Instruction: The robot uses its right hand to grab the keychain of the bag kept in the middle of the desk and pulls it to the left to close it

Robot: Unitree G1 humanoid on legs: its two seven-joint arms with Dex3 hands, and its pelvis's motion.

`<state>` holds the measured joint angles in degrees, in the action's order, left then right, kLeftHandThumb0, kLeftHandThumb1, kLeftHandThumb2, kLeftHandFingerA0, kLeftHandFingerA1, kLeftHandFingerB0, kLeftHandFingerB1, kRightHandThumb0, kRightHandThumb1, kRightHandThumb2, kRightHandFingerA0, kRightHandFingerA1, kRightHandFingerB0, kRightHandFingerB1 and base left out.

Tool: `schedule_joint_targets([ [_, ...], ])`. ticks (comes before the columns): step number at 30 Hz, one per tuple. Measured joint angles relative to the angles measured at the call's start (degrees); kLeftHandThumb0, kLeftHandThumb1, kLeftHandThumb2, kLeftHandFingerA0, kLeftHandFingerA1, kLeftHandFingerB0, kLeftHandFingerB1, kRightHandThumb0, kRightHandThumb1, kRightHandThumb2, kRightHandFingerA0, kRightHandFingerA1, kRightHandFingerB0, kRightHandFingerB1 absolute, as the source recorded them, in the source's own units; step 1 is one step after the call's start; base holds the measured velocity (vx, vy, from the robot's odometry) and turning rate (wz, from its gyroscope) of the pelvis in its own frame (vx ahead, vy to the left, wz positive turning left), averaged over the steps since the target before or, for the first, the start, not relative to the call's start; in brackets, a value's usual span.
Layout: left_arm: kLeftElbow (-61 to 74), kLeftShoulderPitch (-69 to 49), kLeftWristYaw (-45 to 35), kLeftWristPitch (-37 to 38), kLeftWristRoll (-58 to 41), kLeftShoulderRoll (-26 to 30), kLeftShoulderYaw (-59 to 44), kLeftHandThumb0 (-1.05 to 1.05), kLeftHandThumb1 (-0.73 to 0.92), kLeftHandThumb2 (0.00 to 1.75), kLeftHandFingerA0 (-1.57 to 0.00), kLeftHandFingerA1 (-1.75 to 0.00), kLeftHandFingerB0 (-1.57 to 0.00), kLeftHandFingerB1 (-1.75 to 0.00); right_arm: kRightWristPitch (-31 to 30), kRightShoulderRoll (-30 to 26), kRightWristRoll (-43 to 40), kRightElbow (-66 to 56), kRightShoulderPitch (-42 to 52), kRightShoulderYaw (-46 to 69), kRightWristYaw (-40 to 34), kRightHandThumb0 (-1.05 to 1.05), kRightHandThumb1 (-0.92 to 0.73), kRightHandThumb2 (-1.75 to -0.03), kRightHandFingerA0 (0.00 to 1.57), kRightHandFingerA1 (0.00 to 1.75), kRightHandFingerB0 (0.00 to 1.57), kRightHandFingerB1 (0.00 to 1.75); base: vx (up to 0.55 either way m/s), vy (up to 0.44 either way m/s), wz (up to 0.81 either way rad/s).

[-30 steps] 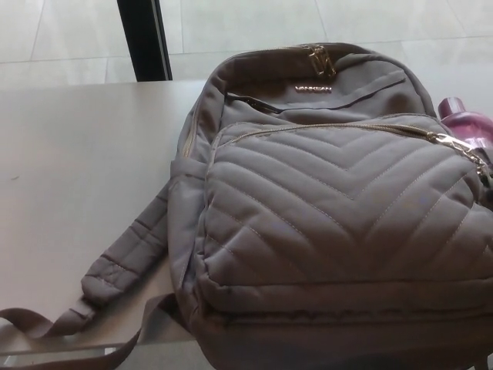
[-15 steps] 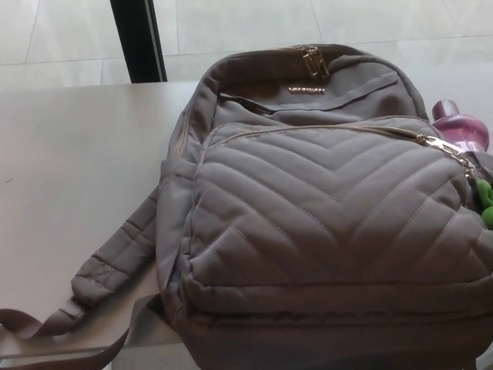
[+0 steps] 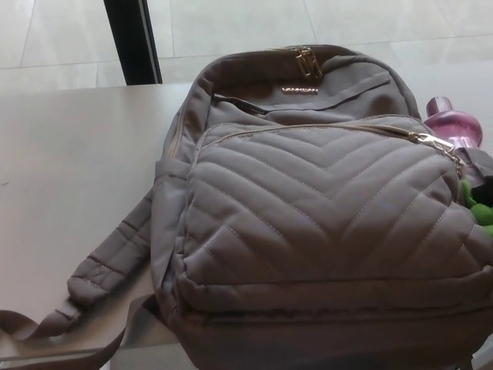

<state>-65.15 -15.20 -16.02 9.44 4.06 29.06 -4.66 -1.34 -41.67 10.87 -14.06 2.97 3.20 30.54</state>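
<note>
Head view only.

Lying face-up on the desk (image 3: 69,154), from the middle across to the right edge: taupe backpack (image 3: 254,85), top toward the far edge, bottom at the near edge.

On the front pocket (image 3: 323,216): chevron quilting. Along its upper rim: thin gold zipper (image 3: 308,127), running left to right. Slider with gold zipper pull (image 3: 431,141) parked at the right end of that line. Teeth too fine to resolve, so open or closed along the run cannot be told.

Hanging just below and right of the pull, against the bag's right side: green keychain (image 3: 479,206), partly cut off by the frame edge. Shape not readable.

At the top of the bag: pair of gold main-compartment pulls (image 3: 306,60), together at the crown. Below them: small metal logo plate (image 3: 300,91), lettering illegible.

Spread out from the bag's left side toward the near-left part of the desk: padded shoulder strap (image 3: 115,254), ending in flat webbing (image 3: 46,327) trailing along the near edge.

Just beside the bag's upper right, toward the desk's right edge: pink bottle (image 3: 453,123), lower part hidden behind the bag.

Beyond the far edge: pale tiled floor (image 3: 231,31) and a black post (image 3: 132,40).

Only part of the black right hand in frame, at the right edge by the keychain; finger state cannot be told.
</note>
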Motion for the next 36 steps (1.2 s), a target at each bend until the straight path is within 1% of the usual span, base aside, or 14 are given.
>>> schedule_joint_targets([
  [2,0.3,-0.1,0.0,0.0,0.0,0.0,-0.1,-0.44,0.9,0.65,-0.42,-0.53,-0.32,-0.43,-0.1,-0.6,0.0,-0.4,-0.5,-0.4,0.7,-0.03,-0.8,-0.6,0.83,1.57,0.56,0.55,0.0,0.0,0.0],
  [4,0.7,-0.2,0.0,0.0,0.0,0.0,-0.1,-0.43,0.89,0.65,-0.42,-0.53,-0.32,-0.43,-0.2,-1.2,-0.1,-0.8,-0.9,-0.7,1.5,-0.06,-0.77,-0.56,0.73,1.68,0.53,0.48,0.0,0.0,0.0],
  [7,0.6,0.1,0.0,0.0,0.0,0.0,-0.3,-0.4,0.89,0.65,-0.42,-0.54,-0.32,-0.43,-0.9,-3.8,0.0,-1.5,-2.9,-1.8,3.3,-0.08,-0.73,-0.56,0.72,1.66,0.54,0.46,0.0,0.0,0.0],
  [9,0.7,0.1,0.0,0.0,-0.1,0.0,-0.5,-0.39,0.9,0.67,-0.39,-0.54,-0.3,-0.43,-1.5,-5.4,0.1,-1.9,-4.2,-2.7,4.7,-0.1,-0.71,-0.56,0.7,1.63,0.54,0.45,0.0,0.0,0.0],
  [10,0.7,0.1,-0.1,0.0,-0.2,0.0,-0.7,-0.42,0.9,0.67,-0.39,-0.51,-0.28,-0.42,-1.9,-6.3,0.1,-2.1,-5.0,-3.2,5.4,-0.24,-0.66,-0.61,0.74,1.47,0.56,0.46,0.0,0.0,0.0],
  [13,0.6,0.2,-0.1,0.0,-0.2,0.0,-0.7,-0.43,0.9,0.67,-0.39,-0.51,-0.28,-0.42,-2.7,-8.6,0.5,-2.5,-7.8,-5.4,7.7,-0.25,-0.68,-0.61,0.76,1.5,0.6,0.48,0.0,0.0,0.0],
  [14,0.5,0.3,-0.1,0.0,-0.2,0.0,-0.7,-0.47,0.92,0.66,-0.42,-0.55,-0.29,-0.43,-2.9,-9.0,0.6,-2.6,-8.3,-5.8,8.2,-0.24,-0.75,-0.62,0.82,1.47,0.67,0.53,0.0,0.0,0.0],
  [16,-0.2,0.5,-0.1,0.0,0.0,0.1,-0.4,-0.48,0.92,0.69,-0.41,-0.54,-0.28,-0.43,-3.1,-9.8,1.0,-2.8,-10.9,-7.4,9.6,-0.13,-0.77,-0.69,0.88,1.55,0.79,0.76,0.0,0.0,0.0],
  [17,-0.5,0.6,-0.1,0.0,0.1,0.1,-0.2,-0.48,0.92,0.69,-0.41,-0.54,-0.28,-0.43,-3.1,-9.7,1.1,-2.8,-11.7,-7.9,9.9,-0.13,-0.77,-0.69,0.88,1.55,0.79,0.76,0.0,0.0,0.0],
  [19,-1.1,0.8,-0.1,0.1,0.2,0.1,0.0,-0.52,0.92,0.73,-0.38,-0.52,-0.25,-0.42,-2.9,-9.6,1.4,-2.8,-12.8,-8.7,10.2,-0.18,-0.76,-0.84,0.82,1.68,0.74,1.37,0.0,0.0,0.0],
  [20,-1.2,0.8,-0.1,0.2,0.2,0.1,0.0,-0.51,0.92,0.74,-0.38,-0.52,-0.25,-0.42,-2.6,-9.3,1.7,-2.6,-13.1,-8.9,10.1,-0.19,-0.77,-0.82,0.8,1.72,0.71,1.42,0.0,0.0,0.0],
  [23,-1.3,0.8,-0.1,0.5,0.1,0.1,0.0,-0.54,0.92,0.75,-0.37,-0.51,-0.24,-0.42,-1.5,-8.7,2.9,-2.1,-13.8,-9.2,9.6,-0.19,-0.74,-0.81,0.8,1.73,0.71,1.44,0.0,0.0,0.0],
  [29,-0.6,0.3,-0.1,0.5,0.1,0.1,0.0,-0.56,0.92,0.79,-0.37,-0.52,-0.24,-0.43,1.1,-6.6,4.3,-0.9,-13.0,-7.9,7.7,-0.21,-0.65,-0.98,0.82,1.71,0.72,1.42,0.0,0.0,0.0],
  [36,-0.6,0.4,-0.1,0.5,0.1,-0.1,0.1,-0.58,0.92,0.82,-0.38,-0.53,-0.23,-0.43,1.0,-0.3,4.5,-1.2,-8.7,-1.7,4.9,-0.21,-0.7,-0.87,0.77,1.75,0.64,1.53,0.0,0.0,0.0],
])
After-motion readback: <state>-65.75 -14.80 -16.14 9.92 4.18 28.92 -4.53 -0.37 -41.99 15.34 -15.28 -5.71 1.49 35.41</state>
